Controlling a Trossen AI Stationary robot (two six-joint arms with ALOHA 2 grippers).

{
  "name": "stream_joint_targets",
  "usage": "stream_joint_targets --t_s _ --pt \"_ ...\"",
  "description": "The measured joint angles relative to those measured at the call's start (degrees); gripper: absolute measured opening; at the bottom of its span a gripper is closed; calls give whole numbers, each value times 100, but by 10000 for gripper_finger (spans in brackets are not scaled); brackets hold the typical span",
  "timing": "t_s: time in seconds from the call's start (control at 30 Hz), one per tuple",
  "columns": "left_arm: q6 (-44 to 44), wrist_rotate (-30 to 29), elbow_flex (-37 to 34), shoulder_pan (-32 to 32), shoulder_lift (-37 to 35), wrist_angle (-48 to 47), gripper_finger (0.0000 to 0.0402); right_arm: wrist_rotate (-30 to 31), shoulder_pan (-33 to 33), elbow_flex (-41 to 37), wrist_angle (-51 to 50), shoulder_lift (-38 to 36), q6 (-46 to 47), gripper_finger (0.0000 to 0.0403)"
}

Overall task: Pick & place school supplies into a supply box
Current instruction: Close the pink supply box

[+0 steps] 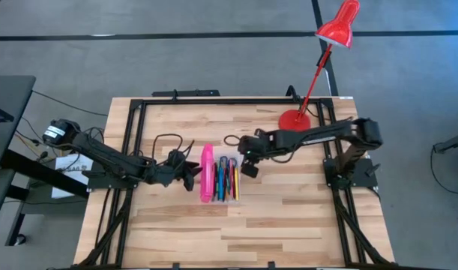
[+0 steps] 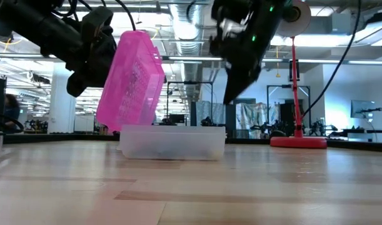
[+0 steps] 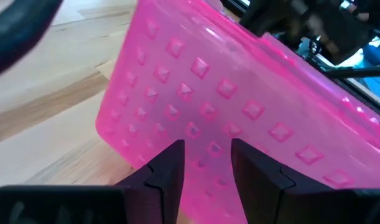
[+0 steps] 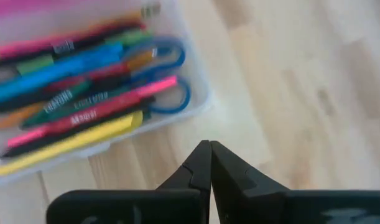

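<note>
Your left gripper [image 3: 205, 168] had its fingers part open in front of the pink lid [image 3: 239, 106], a translucent plastic sheet studded with small raised diamonds, tilted up and open above the clear base [image 2: 172, 142] of the supply box at mid-table. Inside lay the school supplies [image 4: 78, 106]: slim pens and markers beside blue-handled scissors [image 4: 168, 78]. Your right gripper [image 4: 209, 158] hung pinched shut and empty just beside the box, its arm reaching in from the red lamp's [image 1: 338, 22] side.

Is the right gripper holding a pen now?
No, the right gripper is shut on nothing above bare table, and the pens lie in the box.
</note>
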Motion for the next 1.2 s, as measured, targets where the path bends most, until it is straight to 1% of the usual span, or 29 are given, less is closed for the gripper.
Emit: stream_joint_targets --t_s 0.1,0.23,0.4,0.6,0.8,0.9,1.03,1.2 --pt "4 5 0 74 0 17 125 144 0 0 -20 -392 -99 0" --pt "241 116 0 138 0 280 125 152 13 0 36 -803 -216 0" --pt "500 177 0 224 0 568 125 127 74 0 206 -1025 -290 0" --pt "580 643 0 381 166 647 125 91 212 2 450 -887 -296 0" --pt "387 1373 47 506 928 1288 125 -125 431 -4 822 -700 -436 0" --pt "413 1489 247 444 1276 1351 125 -271 587 -4 1102 -690 -454 0" --pt "723 1543 540 340 1596 1358 125 -728 793 5 1461 -628 -531 0" --pt "970 1451 693 341 1617 1353 125 -833 978 -1 1520 -221 -448 0"
